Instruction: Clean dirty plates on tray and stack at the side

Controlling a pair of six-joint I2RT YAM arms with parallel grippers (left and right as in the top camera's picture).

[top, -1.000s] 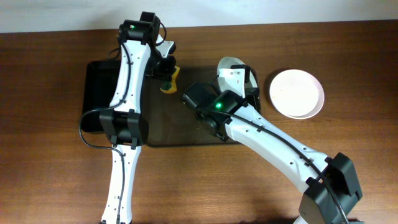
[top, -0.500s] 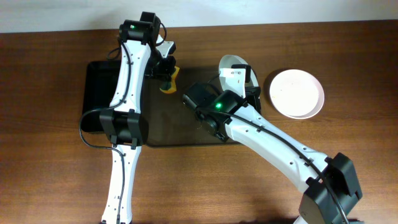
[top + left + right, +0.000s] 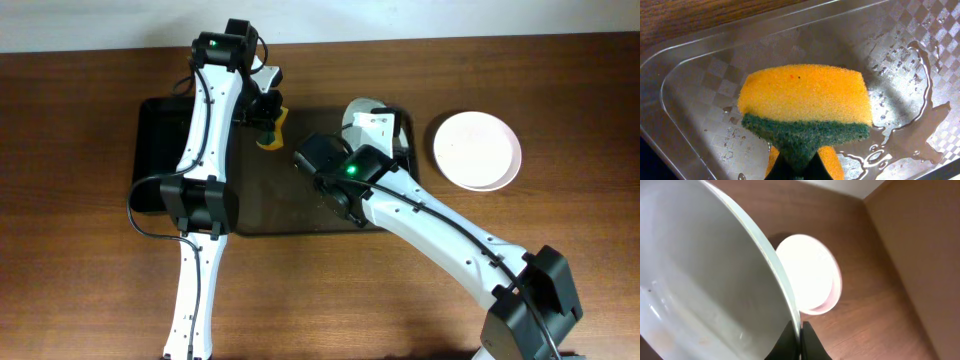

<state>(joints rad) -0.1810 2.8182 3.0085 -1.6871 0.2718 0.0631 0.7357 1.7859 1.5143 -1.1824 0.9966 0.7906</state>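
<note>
The left hand [image 3: 796,167] is closing tightly on a sponge [image 3: 805,97], gripping it at the green scouring layer, with the yellow side facing the wrist camera. It is hanging over the top left part of the brown tray [image 3: 920,45], where water [image 3: 920,115] is lying in small puddles on the patterned bottom.

The right hand [image 3: 801,340] is pinching the rim of a white plate [image 3: 695,280] and is holding it steeply tilted, nearly on its edge, above the far right end of the tray. A faint orange mark is showing on its inner face.

A second plate [image 3: 477,150] is lying flat on the desk [image 3: 80,280], just to the right of the tray; how many are stacked there I cannot tell.

A black tray [image 3: 158,150] is sitting against the left side of the brown one, and the left arm is crossing over it. From above, the right arm is covering much of the brown tray's middle and right part, so what is lying under it is hidden.
</note>
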